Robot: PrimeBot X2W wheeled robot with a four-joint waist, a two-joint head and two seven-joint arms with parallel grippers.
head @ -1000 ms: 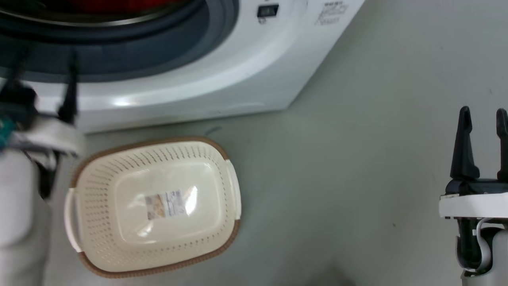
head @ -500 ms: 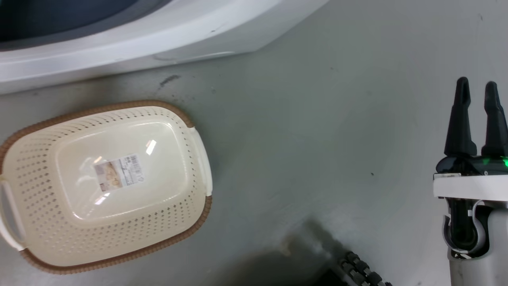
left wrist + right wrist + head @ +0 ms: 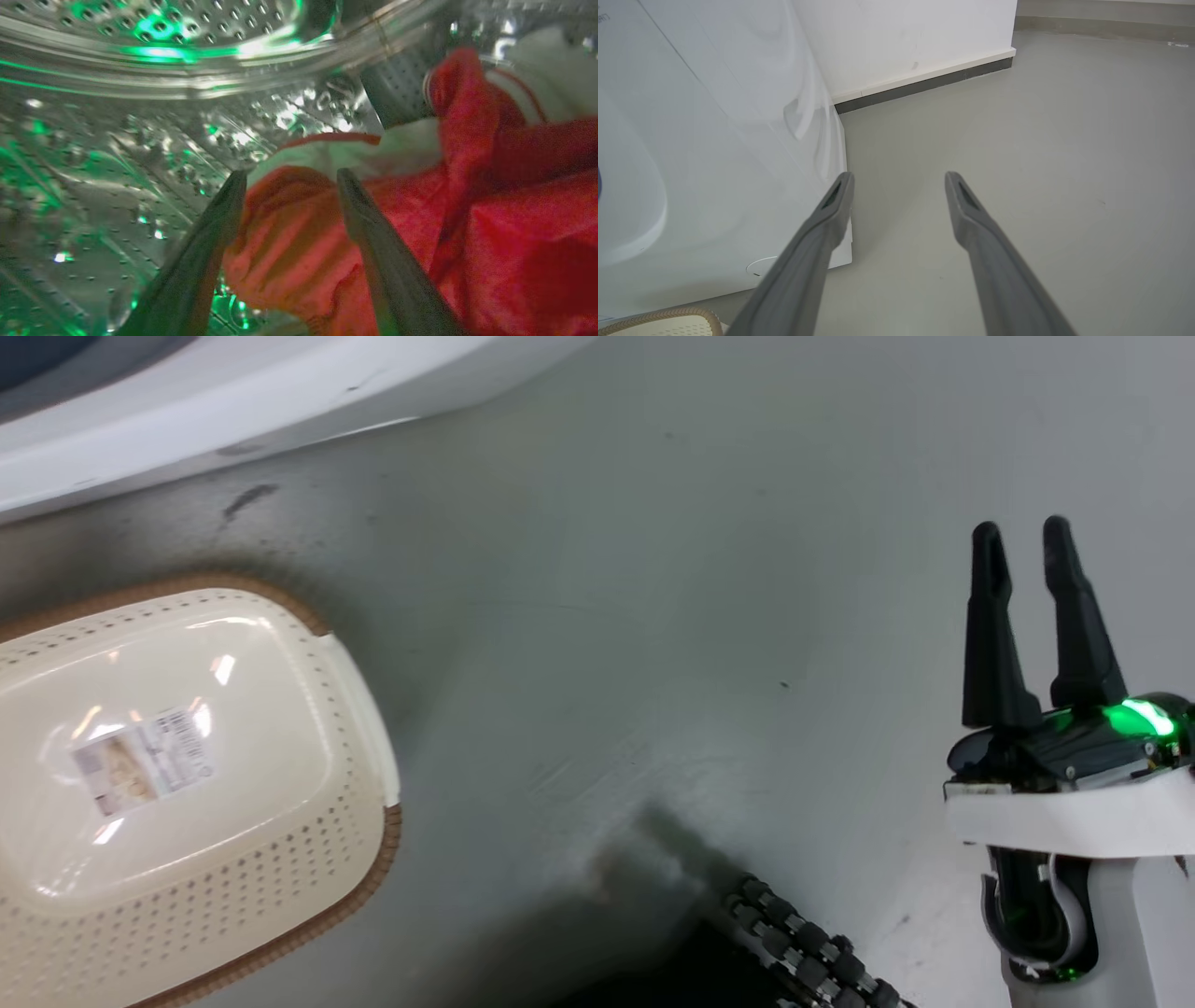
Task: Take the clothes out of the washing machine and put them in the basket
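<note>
- Red cloth with white trim, the clothes (image 3: 514, 242), lies bunched inside the steel drum (image 3: 117, 140), filling the right half of the left wrist view and resting against the perforated wall.
- The left gripper (image 3: 292, 173) reaches into the drum with its two fingers spread. A rounded red fold sits in the gap between them; whether the fingers touch the fabric cannot be told.
- Green light glints off the drum's metal.
- The right gripper (image 3: 1022, 528) hangs at the lower right of the head view, above the grey floor (image 3: 607, 616). Its fingers point up that view, leaning a little left, parted and holding nothing.
- A green lamp (image 3: 1134, 717) glows on its dark base, above the white cuff.
- In its own wrist view, the right fingers aim past the washer (image 3: 714, 116) corner toward the wall (image 3: 901, 37).
- The basket (image 3: 364, 868) stands on the floor at the head view's left, near the washer's front, with a paper label (image 3: 145, 770) on its bottom.
- A ribbed dark cable (image 3: 803, 952) shows at the bottom edge, between basket and right gripper.
</note>
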